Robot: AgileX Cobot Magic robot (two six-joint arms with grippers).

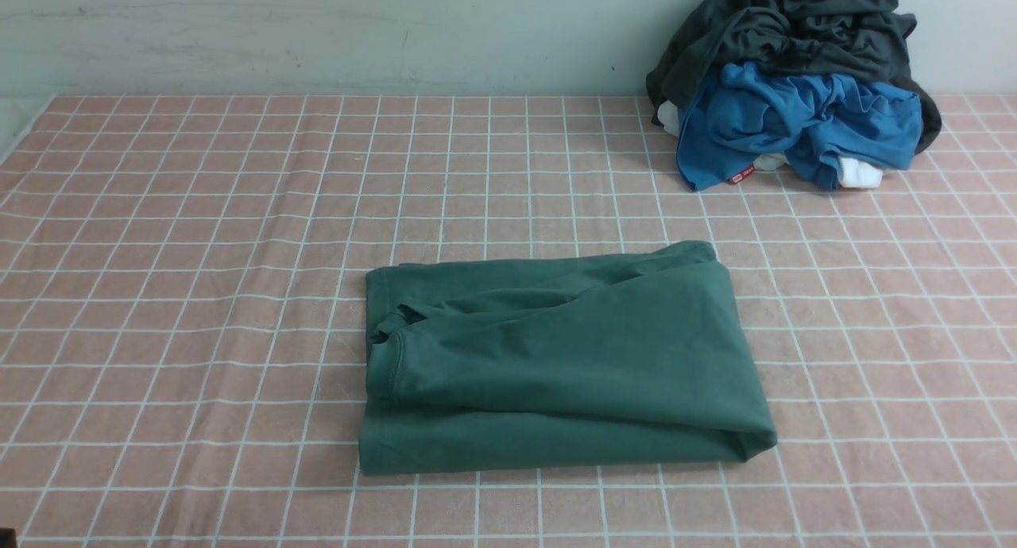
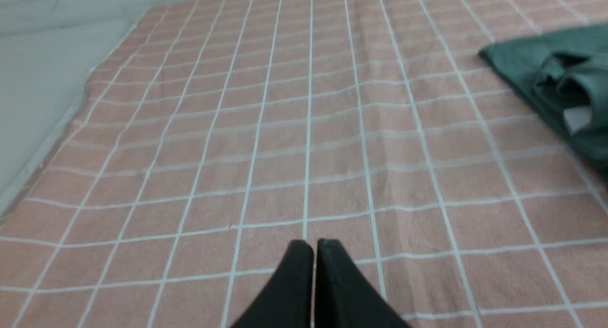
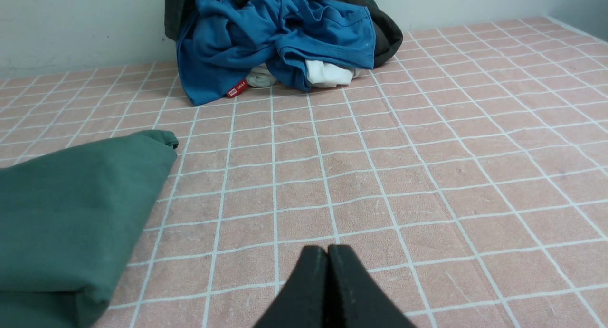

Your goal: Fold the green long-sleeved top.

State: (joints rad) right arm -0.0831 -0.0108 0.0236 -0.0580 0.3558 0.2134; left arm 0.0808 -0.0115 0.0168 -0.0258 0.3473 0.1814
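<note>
My left pincer (image 2: 313, 245) and right pincer (image 3: 327, 249) are clenched on nothing, above the worktop (image 1: 199, 214). The green long-sleeved top (image 1: 556, 365) lies folded between them.

You see a dark green matt cotton-knit top (image 1: 556, 357), soft with stitched hems. The pink white-checked tablecloth (image 1: 199, 294) looks like smooth, flat weave. The bright blue garment (image 1: 794, 119) shows a smooth, slightly sheeny knit. Black matt gripper fingers (image 2: 294, 290).
</note>
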